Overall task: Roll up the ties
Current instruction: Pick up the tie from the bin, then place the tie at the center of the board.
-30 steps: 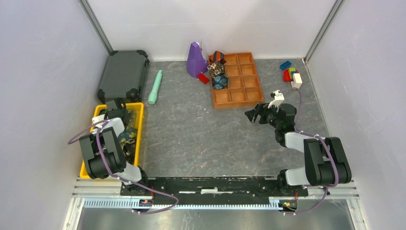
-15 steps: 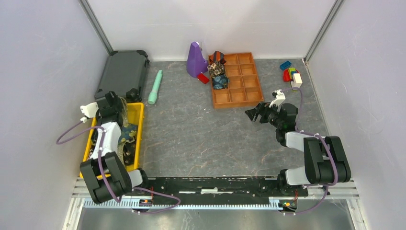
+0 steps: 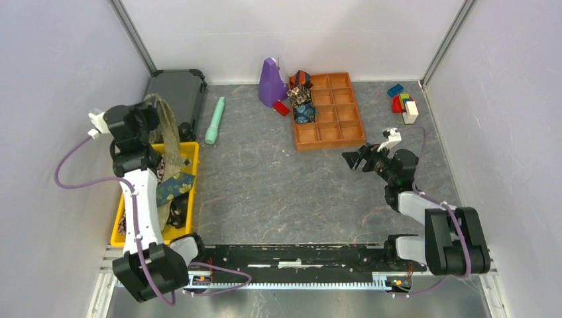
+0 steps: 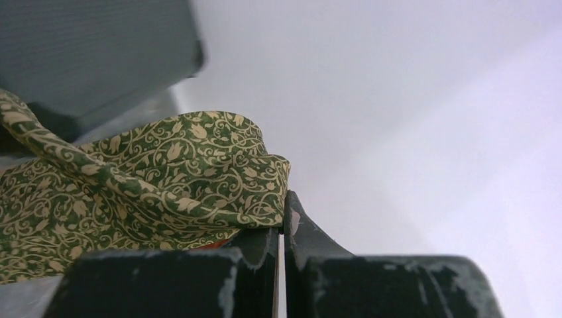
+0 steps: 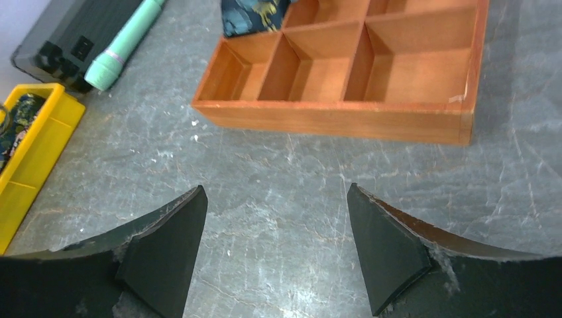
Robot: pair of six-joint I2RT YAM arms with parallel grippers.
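Observation:
My left gripper (image 3: 154,105) is raised high over the far end of the yellow bin (image 3: 189,189) and is shut on an olive-gold patterned tie (image 3: 169,136). The tie hangs from the jaws down into the bin. In the left wrist view the tie (image 4: 146,179) bunches at the closed fingertips. A navy tie with yellow flowers (image 3: 173,187) lies in the bin. Rolled ties (image 3: 303,103) sit in the wooden tray's (image 3: 344,136) left compartments. My right gripper (image 3: 354,159) is open and empty above the table, just near of the tray (image 5: 331,119).
A dark grey case (image 3: 171,99) lies at the back left. A teal cylinder (image 3: 215,120) lies beside it, also in the right wrist view (image 5: 122,43). A purple cone (image 3: 270,82) stands just left of the tray. Coloured toy blocks (image 3: 403,101) sit at the back right.
My left gripper has risen and moved toward the back, pulling the olive-gold tie up out of the bin. The right gripper has barely moved and stayed open.

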